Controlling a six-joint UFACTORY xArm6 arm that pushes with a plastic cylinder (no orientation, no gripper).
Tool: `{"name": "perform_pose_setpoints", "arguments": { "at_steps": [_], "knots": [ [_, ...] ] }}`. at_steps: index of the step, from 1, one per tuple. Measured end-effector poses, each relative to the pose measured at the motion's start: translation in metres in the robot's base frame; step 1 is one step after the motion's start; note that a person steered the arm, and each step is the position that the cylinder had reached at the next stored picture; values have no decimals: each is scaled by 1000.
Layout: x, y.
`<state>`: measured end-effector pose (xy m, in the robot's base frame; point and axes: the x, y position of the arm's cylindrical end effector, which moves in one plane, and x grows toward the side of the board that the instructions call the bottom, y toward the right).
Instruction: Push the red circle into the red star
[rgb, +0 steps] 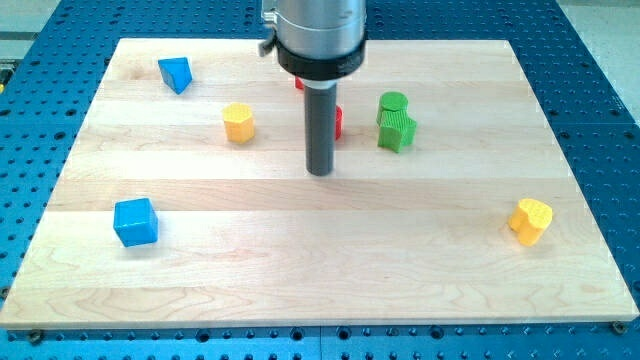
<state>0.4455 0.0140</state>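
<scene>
My tip (319, 171) rests on the board near its middle. Two red blocks are mostly hidden behind the rod and the arm's body. One red block (338, 122) shows as a sliver at the rod's right side, just above the tip. The other red block (299, 85) shows as a small sliver under the arm's body, toward the view's top. I cannot tell which is the circle and which is the star.
A yellow block (238, 122) sits left of the rod. Two green blocks (393, 102) (397, 131) touch each other right of it. A blue block (175, 73) is at top left, a blue cube (135, 221) at lower left, a yellow block (530, 220) at lower right.
</scene>
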Motion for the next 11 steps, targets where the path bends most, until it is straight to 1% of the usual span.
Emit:
{"name": "perform_pose_setpoints", "arguments": {
  "at_steps": [1, 2, 3, 4, 5, 6, 7, 8, 9, 10, 11],
  "knots": [
    [-25, 20],
    [-54, 18],
    [-31, 20],
    [-19, 22],
    [-75, 22],
    [-85, 18],
    [-65, -8],
    [-99, -32],
    [-123, -29],
    [-82, -43],
    [-81, -61]
  ]
}}
